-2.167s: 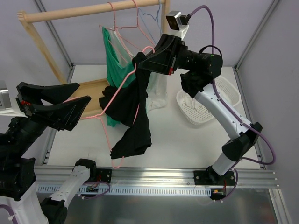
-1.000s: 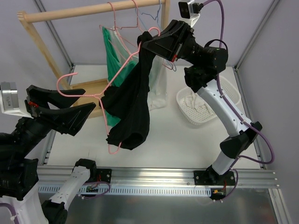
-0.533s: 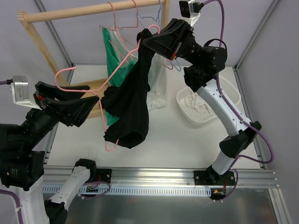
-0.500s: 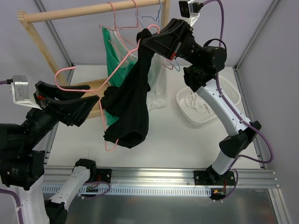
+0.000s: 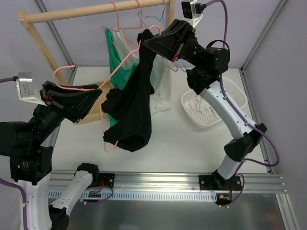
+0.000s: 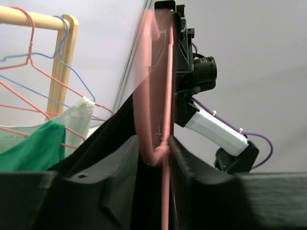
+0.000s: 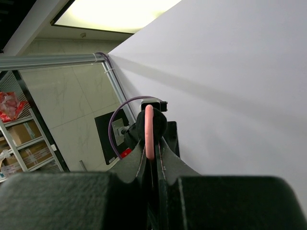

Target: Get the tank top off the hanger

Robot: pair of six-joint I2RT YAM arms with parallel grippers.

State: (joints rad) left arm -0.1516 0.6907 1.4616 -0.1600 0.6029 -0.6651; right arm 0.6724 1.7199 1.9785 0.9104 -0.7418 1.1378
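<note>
In comes my left gripper (image 6: 154, 146), jaws now narrow around the pink hanger (image 6: 149, 86); I cannot tell if they pinch it. Right gripper (image 5: 144, 42) is clamped on its other end. Black tank top (image 5: 132, 100) hangs between. Hard pulls could bend the wire.

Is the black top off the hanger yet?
Not yet. Done: the hanger is off the rail. In hand: the right hand pinches one end, the left hand sits around its neck. Left: the top is still draped on it.
</note>
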